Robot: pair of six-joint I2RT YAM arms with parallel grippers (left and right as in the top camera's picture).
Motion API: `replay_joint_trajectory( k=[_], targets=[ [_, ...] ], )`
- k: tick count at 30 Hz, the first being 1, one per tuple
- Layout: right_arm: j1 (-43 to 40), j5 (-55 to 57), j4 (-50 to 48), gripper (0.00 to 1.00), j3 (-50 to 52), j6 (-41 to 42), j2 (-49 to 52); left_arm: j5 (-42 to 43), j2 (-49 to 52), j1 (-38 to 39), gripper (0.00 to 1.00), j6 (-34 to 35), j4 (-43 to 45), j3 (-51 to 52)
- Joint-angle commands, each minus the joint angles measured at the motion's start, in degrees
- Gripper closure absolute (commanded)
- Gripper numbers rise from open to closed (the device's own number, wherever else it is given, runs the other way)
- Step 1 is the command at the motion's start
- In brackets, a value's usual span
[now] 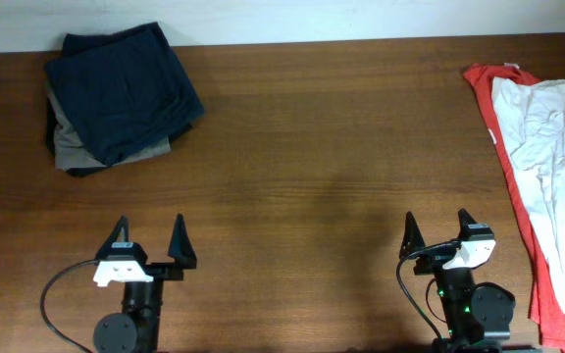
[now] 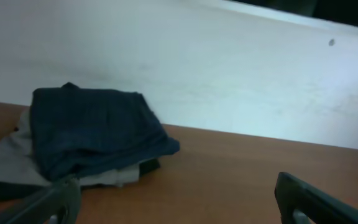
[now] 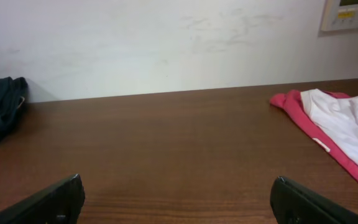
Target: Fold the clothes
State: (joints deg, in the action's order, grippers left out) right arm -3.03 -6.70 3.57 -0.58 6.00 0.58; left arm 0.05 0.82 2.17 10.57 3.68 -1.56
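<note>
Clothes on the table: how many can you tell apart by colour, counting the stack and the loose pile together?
navy garment, top of the stack: 1
grey-khaki garment, under it: 1
dark layer, at the bottom: 1
red garment: 1
white cloth, lying on the red: 1, possibly more, as the folds hide it
Total: 5

I look straight down on the whole table (image 1: 292, 147) from high up, while my two wrist cameras sit low near its front edge, face the white wall (image 2: 197, 74), and both see the dark clothes pile (image 2: 92, 134).
</note>
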Motion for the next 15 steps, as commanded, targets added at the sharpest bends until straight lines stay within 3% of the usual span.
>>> replay_joint_trajectory(
  k=[1, 3, 15],
  targets=[
    [-0.37, 0.31, 0.37, 0.01, 0.26, 0.2, -0.37, 3.61, -0.55, -4.09, 0.01, 0.44, -2.47, 1.09],
    [-0.37, 0.31, 0.37, 0.01, 0.26, 0.2, -0.37, 2.8, -0.55, -5.01, 0.01, -1.66, -8.46, 1.09],
    [-0.37, 0.31, 0.37, 0.01, 0.26, 0.2, -0.37, 2.12, -0.52, -4.63, 0.01, -2.12, -8.26, 1.07]
  ],
)
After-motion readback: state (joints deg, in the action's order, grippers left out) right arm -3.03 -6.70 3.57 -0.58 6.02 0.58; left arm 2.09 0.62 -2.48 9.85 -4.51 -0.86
